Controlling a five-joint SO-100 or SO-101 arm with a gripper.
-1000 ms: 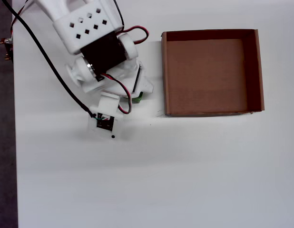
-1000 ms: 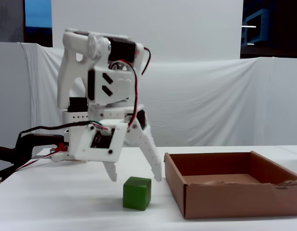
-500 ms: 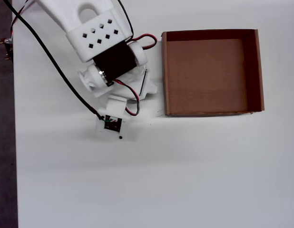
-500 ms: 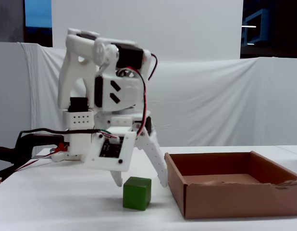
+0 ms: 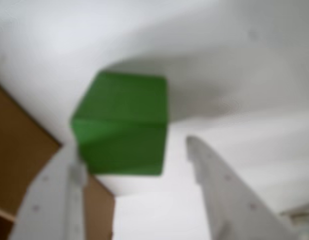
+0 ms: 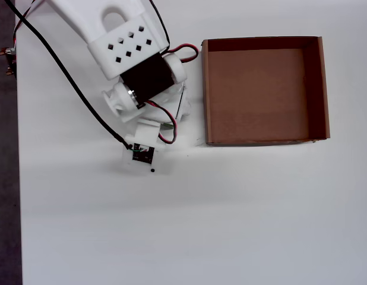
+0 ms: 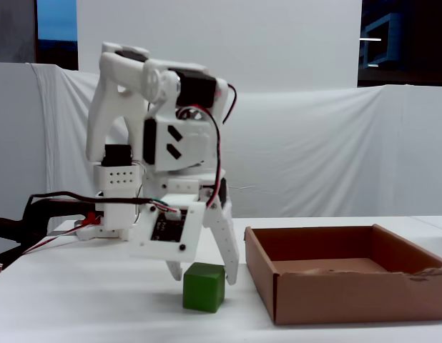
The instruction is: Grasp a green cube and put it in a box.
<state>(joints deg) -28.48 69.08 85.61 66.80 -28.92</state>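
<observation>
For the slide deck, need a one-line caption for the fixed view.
SO-100 gripper lowered open over the green cube on the white table, fingers flanking it, the empty cardboard box at right.

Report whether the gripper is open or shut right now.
Open. In the wrist view the gripper has its two fingers spread apart, straddling the green cube, which rests on the table beside the box.

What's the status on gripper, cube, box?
Two-finger white gripper open, fingers straddling the small green cube. Cube on the white table, not gripped. Shallow brown cardboard box empty, beside the cube. Nothing in the way.
</observation>
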